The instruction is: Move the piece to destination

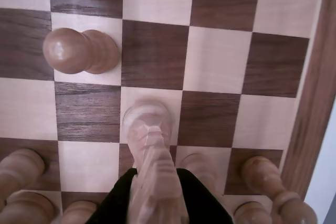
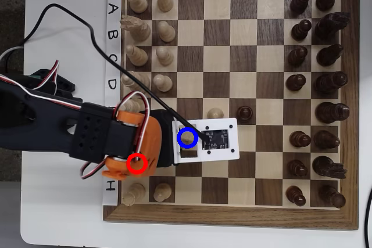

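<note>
Checkered board squares [image 1: 215, 59] fill the wrist view; the knight [image 1: 149, 135] is pinched by the claw [image 1: 157, 198] over a light square, blue ring [image 2: 186, 137] overhead. Neighbouring pawns [image 1: 79, 51] could be toppled by a tilted release.

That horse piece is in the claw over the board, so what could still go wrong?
The knight looks blurred in the wrist view, so it may topple when set down. Pale pawns crowd close beside the claw and could get bumped. In the overhead view the arm hides most of the blue-ringed square, so landing off-centre is possible.
</note>
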{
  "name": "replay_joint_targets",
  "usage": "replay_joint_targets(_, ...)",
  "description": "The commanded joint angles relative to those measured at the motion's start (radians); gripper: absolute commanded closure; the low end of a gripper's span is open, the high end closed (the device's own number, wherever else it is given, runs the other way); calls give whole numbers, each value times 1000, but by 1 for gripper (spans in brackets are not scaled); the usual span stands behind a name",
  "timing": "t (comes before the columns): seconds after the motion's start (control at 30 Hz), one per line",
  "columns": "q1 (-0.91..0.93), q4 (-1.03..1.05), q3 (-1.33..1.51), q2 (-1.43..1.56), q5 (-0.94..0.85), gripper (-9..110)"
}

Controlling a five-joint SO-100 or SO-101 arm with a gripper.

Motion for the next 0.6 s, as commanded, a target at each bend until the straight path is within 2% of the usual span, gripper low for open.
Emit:
replay_joint_targets(0.0, 2, 3, -46, 3, 9, 99)
replay_joint_targets(0.57, 6, -14, -55, -44, 26, 99)
